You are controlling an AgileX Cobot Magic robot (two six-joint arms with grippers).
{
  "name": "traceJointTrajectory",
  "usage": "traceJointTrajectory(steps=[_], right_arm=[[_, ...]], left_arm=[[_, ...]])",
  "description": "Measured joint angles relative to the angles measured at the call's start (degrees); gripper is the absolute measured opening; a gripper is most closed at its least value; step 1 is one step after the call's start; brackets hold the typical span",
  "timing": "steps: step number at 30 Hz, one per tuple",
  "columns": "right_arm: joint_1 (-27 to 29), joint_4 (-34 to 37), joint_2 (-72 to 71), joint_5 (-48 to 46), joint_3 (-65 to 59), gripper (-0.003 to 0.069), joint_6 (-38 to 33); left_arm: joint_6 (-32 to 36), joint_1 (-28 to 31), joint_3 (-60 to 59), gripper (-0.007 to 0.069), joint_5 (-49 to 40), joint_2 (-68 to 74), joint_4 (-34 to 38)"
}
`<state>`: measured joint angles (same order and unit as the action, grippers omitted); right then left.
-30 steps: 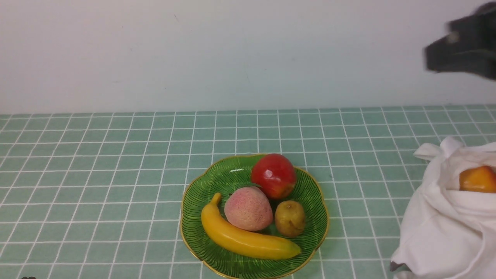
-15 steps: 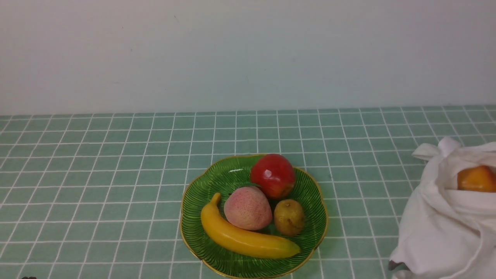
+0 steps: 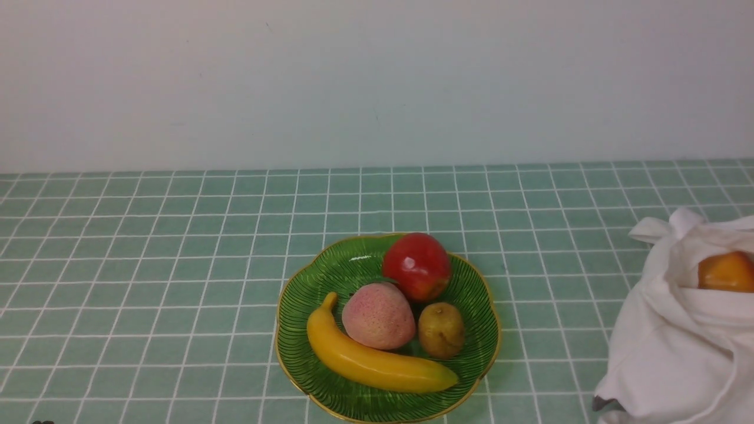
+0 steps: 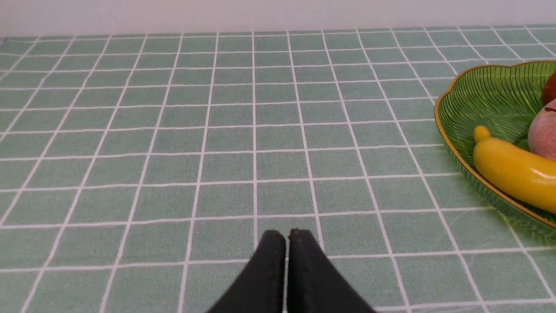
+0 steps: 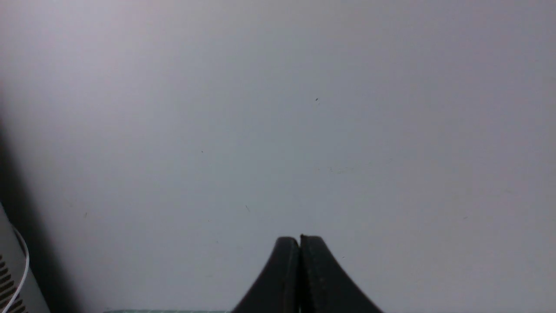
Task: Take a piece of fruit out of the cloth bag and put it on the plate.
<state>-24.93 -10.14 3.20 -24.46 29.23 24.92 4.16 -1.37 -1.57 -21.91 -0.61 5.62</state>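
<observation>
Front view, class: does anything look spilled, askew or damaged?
Nothing stands out. The banana, peach, apple and kiwi sit inside the green ribbed plate; the white cloth bag slumps, holding an orange fruit.

I see a green checked tablecloth [image 3: 147, 282] covering the table. Directly on it sit a green plate [image 3: 294, 312] and a white cloth bag [image 3: 671, 347]. From my closed left gripper [image 4: 286, 237], the plate lies ahead and off to the right; the bag lies beyond the plate.
</observation>
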Motion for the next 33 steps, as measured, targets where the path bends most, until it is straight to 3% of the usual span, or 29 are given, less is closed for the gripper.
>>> traceJointTrajectory(steps=[11, 15, 20, 28, 33], right_arm=[[0.00, -4.92, 0.00, 0.17, -0.13, -0.0013, -1.05], [0.00, -1.88, 0.05, 1.69, -2.22, -0.0013, -10.09], [0.00, 7.50, 0.05, 2.13, -5.51, -0.0013, -21.27], [0.65, 10.14, -0.12, 4.01, -10.07, -0.0013, -23.27], [13.50, 10.14, -2.49, 4.69, -17.47, -0.0013, -23.85]], left_arm=[[0.00, 0.00, 0.00, -0.0008, 0.00, 0.00, 0.00], [0.00, 0.00, 0.00, -0.0008, 0.00, 0.00, 0.00], [0.00, 0.00, 0.00, -0.0008, 0.00, 0.00, 0.00], [0.00, 0.00, 0.00, -0.0008, 0.00, 0.00, 0.00], [0.00, 0.00, 0.00, -0.0008, 0.00, 0.00, 0.00]])
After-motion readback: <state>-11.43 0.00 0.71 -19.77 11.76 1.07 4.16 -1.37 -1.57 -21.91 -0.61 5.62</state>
